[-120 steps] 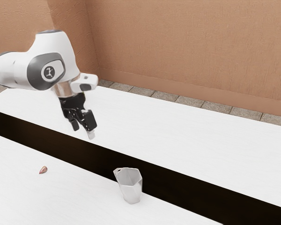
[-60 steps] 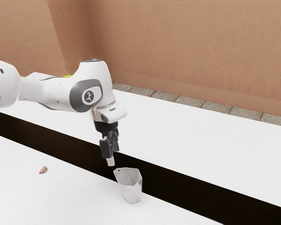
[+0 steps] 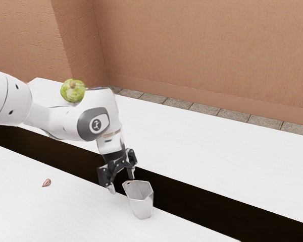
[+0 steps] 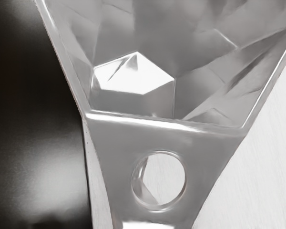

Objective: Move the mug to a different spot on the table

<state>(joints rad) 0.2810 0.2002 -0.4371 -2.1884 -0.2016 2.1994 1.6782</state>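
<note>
- Step: going in for the grab. The tool hangs low, right by the mug, on its handle side. Mug is not lifted yet.
- The tool's 2 fingers are apart. Nothing is pinched btw them, I think. Can't tell if a tip touches the handle.
- The mug stands upright on the near part of the table, close to the back edge, just beside the dark gap.
- The wrist view looks down into the mug: shiny, w/ flat sides. The handle w/ its round hole is right under the hand.
- Next, I think: go down a bit so the fingers sit on both sides of the handle, squeeze, then lift & carry to a free spot.
- Watch out: the mug looks smooth & slippy. A bump may tip it, & the gap is near.
- The table is white & flat, in 2 long parts w/ the gap btw them.
- A small brown bit lies well apart from the mug, toward the exterior view's left.
- A green ball shows by the arm, over the far part.
- Room: brown walls, w/ a strip of grey floor tiles at the foot.
</note>
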